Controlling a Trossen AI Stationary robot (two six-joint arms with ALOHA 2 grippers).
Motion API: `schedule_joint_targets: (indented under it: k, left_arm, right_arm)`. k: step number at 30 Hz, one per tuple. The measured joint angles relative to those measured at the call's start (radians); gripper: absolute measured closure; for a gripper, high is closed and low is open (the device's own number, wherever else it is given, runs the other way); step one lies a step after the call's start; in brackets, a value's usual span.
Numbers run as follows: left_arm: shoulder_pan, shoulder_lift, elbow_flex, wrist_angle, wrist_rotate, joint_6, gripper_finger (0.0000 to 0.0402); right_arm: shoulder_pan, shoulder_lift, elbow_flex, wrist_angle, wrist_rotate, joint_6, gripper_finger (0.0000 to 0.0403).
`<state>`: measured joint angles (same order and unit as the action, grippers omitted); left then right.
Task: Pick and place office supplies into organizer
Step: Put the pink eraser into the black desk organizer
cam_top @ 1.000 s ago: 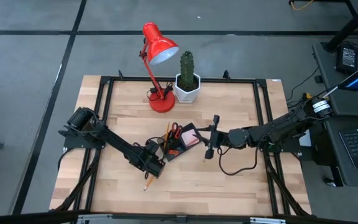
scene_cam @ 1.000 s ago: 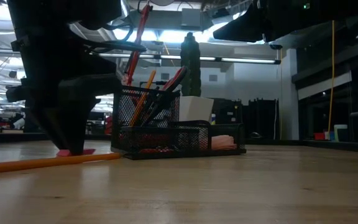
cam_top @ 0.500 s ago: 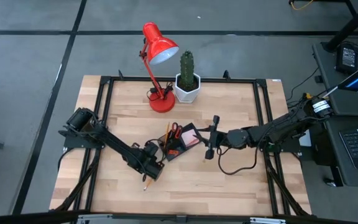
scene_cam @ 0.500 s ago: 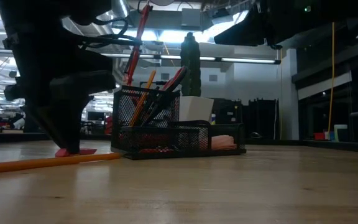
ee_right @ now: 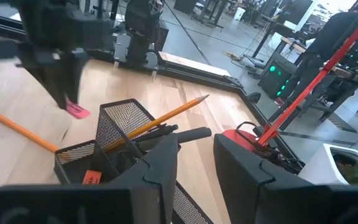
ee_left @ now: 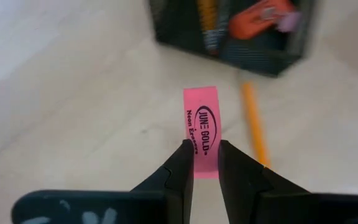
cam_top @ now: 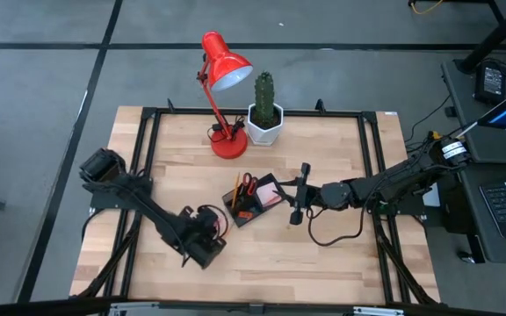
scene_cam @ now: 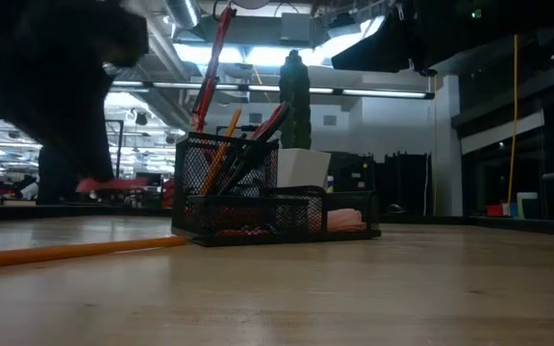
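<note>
The left gripper [ee_left: 205, 155] is clamped on a pink eraser [ee_left: 202, 132], pinching its near end between both fingers [ee_left: 180, 163] so most of the eraser sticks out past the tips, black lettering facing up. In the low view the eraser [scene_cam: 112, 183] hangs clear above the table [scene_cam: 354, 288], a thin pink sliver under the dark gripper.

Ahead of that gripper, past the eraser's free end, sits the organizer [ee_left: 241, 37], a black mesh tray with a pencil and something orange inside. Below and just to one side of the eraser, a loose orange pencil [ee_left: 254, 124] lies flat on the wood, one end near the organizer's wall. From above, the left gripper [cam_top: 202, 248] sits near the organizer [cam_top: 255, 200].

The right gripper [cam_top: 299, 206] waits just beside the organizer's other side, its fingers [ee_right: 160, 165] parted and holding nothing. Through that gap its own camera sees the mesh cup with a second pencil [ee_right: 157, 121] leaning out and a dark pen [ee_right: 185, 134] beside it. Scissors [cam_top: 246, 183] with red handles stand in the cup too, and a pink pad [cam_top: 271, 195] fills the low compartment nearest the right gripper.
</note>
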<state>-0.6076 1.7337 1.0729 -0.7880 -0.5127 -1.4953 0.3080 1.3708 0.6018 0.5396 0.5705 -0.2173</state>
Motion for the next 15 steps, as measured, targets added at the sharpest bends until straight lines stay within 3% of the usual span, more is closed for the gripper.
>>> schedule_joint_targets:
  k: [9, 15]
  left_arm:
    - [-0.097, -0.031, 0.002, 0.258, -0.216, 0.157, 0.0343]
    - [-0.066, -0.028, 0.002, 0.32, -0.272, 0.231, 0.0343]
  right_arm:
    - [0.0, 0.0, 0.0, 0.006, 0.0, 0.0, 0.0295]
    - [0.002, 0.0, 0.0, 0.025, 0.0, 0.0, 0.0295]
